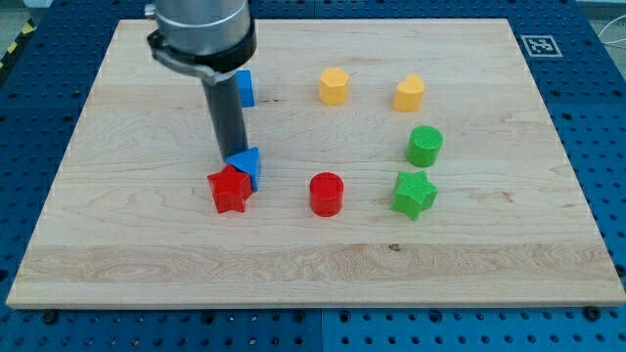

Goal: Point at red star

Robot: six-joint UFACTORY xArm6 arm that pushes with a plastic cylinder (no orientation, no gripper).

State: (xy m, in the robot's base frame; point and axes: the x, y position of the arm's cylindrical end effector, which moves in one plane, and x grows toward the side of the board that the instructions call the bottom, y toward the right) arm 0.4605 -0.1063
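The red star (pixel 229 190) lies on the wooden board left of centre. A blue triangular block (pixel 247 163) touches its upper right side. My tip (pixel 231 156) is the lower end of the dark rod and stands just above the red star, right beside the blue triangular block's left edge. The rod rises from there to the view's top, where the arm's grey body hides part of the board.
A blue block (pixel 245 88) is partly hidden behind the rod. Two yellow blocks (pixel 334 86) (pixel 409 93) sit near the top. A green cylinder (pixel 424 146), a green star (pixel 414 193) and a red cylinder (pixel 326 194) lie to the right. The board's edge (pixel 293 305) runs along the bottom.
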